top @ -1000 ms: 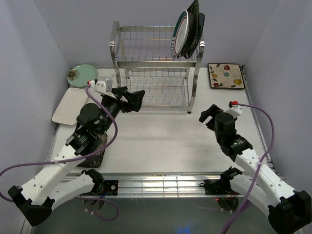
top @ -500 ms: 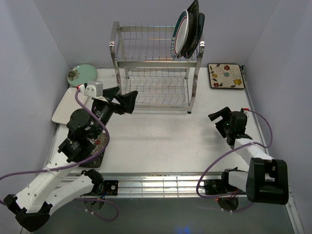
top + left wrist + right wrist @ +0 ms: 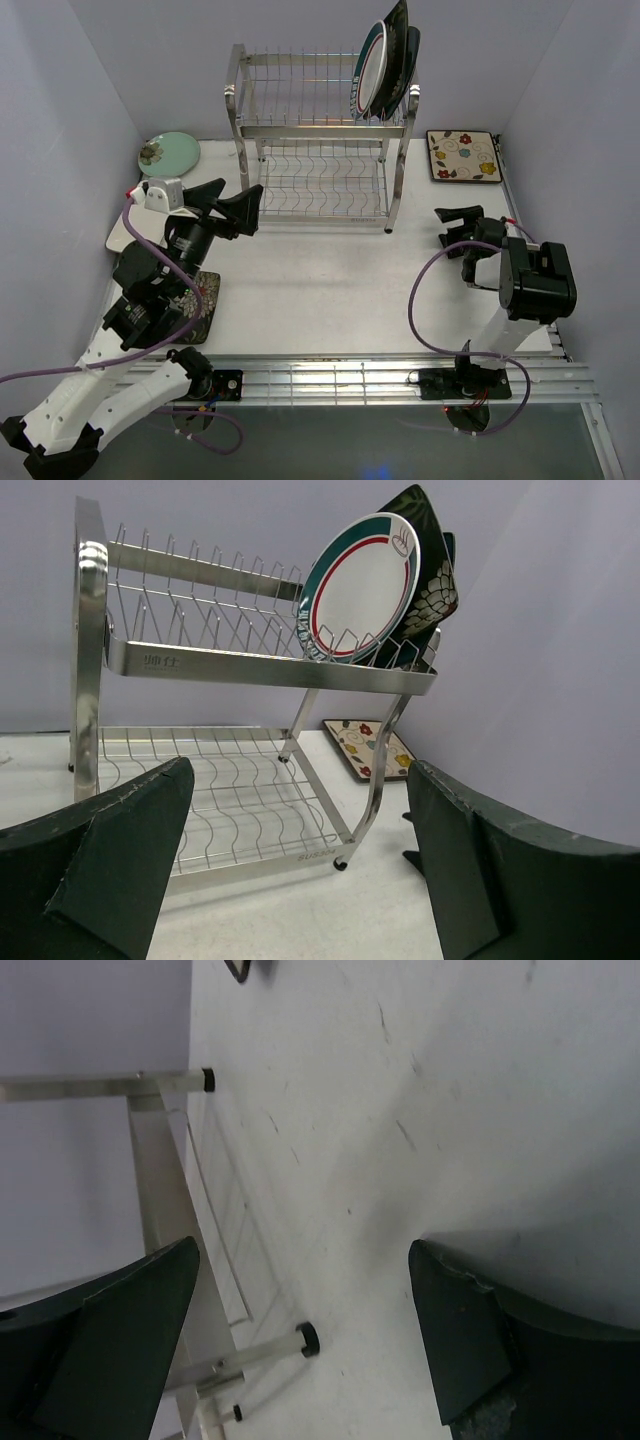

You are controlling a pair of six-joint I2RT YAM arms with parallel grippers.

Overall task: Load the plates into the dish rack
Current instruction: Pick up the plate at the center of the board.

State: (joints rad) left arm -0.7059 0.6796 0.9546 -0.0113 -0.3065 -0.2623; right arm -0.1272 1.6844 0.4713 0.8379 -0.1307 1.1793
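Both of your grippers are gaping wide and holding nothing.

Your left gripper (image 3: 235, 200) (image 3: 300, 880) is hovering just off the rack's (image 3: 320, 150) lower left front and facing its shelves. Your right gripper (image 3: 456, 230) (image 3: 300, 1330) is hanging low over bare table (image 3: 330, 290), right of the rack. The rimmed plate (image 3: 360, 585) is standing upright at the top tier's right end, with darker plates behind it. The flowered plate (image 3: 463, 155), green plate (image 3: 168, 152) and white plate (image 3: 135, 225) are lying on the table. The dark plate (image 3: 205, 300) is lying partly under your left arm.
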